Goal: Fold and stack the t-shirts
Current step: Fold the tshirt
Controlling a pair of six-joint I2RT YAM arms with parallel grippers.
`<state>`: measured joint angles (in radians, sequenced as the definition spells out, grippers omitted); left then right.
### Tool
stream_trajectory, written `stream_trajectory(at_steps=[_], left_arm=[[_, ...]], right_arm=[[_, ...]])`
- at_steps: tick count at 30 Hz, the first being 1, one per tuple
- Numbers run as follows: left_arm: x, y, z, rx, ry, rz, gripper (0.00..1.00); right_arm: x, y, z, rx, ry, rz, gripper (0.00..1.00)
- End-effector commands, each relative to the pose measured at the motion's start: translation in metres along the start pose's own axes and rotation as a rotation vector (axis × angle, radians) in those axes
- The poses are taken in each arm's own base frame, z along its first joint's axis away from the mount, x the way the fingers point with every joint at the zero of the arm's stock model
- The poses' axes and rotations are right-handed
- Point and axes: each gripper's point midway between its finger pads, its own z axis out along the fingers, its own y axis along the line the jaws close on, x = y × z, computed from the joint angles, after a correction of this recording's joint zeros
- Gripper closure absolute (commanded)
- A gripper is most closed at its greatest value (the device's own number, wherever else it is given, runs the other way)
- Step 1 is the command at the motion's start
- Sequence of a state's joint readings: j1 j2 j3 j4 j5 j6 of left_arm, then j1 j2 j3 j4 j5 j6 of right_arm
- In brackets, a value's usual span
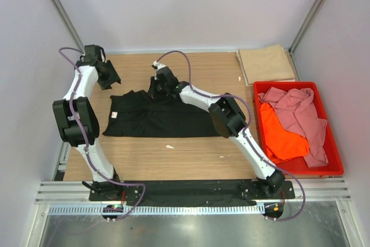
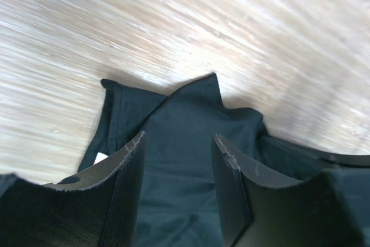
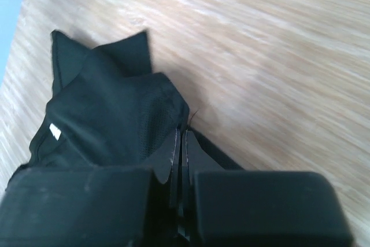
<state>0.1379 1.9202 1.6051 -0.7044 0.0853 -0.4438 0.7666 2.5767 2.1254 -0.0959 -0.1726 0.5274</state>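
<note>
A black t-shirt [image 1: 156, 117] lies spread across the middle of the wooden table, partly folded. My right gripper [image 1: 161, 88] is at its far edge, and in the right wrist view it [image 3: 180, 131] is shut, with the edge of the black cloth [image 3: 110, 108] pinched at the fingertips. At the shirt's far left corner my left gripper [image 1: 108, 79] stands open just above a pointed fold of the cloth [image 2: 191, 102], with nothing between its fingers [image 2: 179, 140]. A folded tan t-shirt [image 1: 267, 65] rests at the back right. A pink t-shirt [image 1: 300, 114] and an orange one [image 1: 280, 137] lie crumpled in the crate.
The red plastic crate [image 1: 298, 170] stands along the right side of the table. White walls and metal frame posts close in the back and sides. A few small white specks [image 1: 169, 146] lie on the wood in front of the black shirt.
</note>
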Motion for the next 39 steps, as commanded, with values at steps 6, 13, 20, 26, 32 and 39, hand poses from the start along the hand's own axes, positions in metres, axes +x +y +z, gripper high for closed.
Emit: stream_trajectory(at_steps=[6,13,20,26,32,39], left_arm=[[-0.001,0.02,-0.031,-0.064,-0.035,-0.047,0.5],[0.005,0.034,-0.038,-0.088,-0.034,-0.059,0.5],[0.014,0.044,-0.041,-0.104,-0.024,-0.074,0.5],[0.018,0.048,-0.043,-0.12,-0.01,-0.092,0.5],[0.023,0.048,-0.047,-0.122,0.001,-0.096,0.5],[0.037,0.051,-0.046,-0.113,0.03,-0.085,0.5]], right_arm=[[-0.024,0.076,-0.034,-0.155,-0.072,-0.164,0.99],[-0.022,0.087,-0.044,-0.154,-0.079,-0.227,0.99],[-0.016,0.093,-0.055,-0.153,-0.073,-0.284,0.99],[0.011,0.11,-0.064,-0.227,-0.008,-0.359,0.99],[0.053,0.121,-0.069,-0.296,0.093,-0.441,0.99],[0.08,0.121,-0.073,-0.284,0.154,-0.506,0.99]])
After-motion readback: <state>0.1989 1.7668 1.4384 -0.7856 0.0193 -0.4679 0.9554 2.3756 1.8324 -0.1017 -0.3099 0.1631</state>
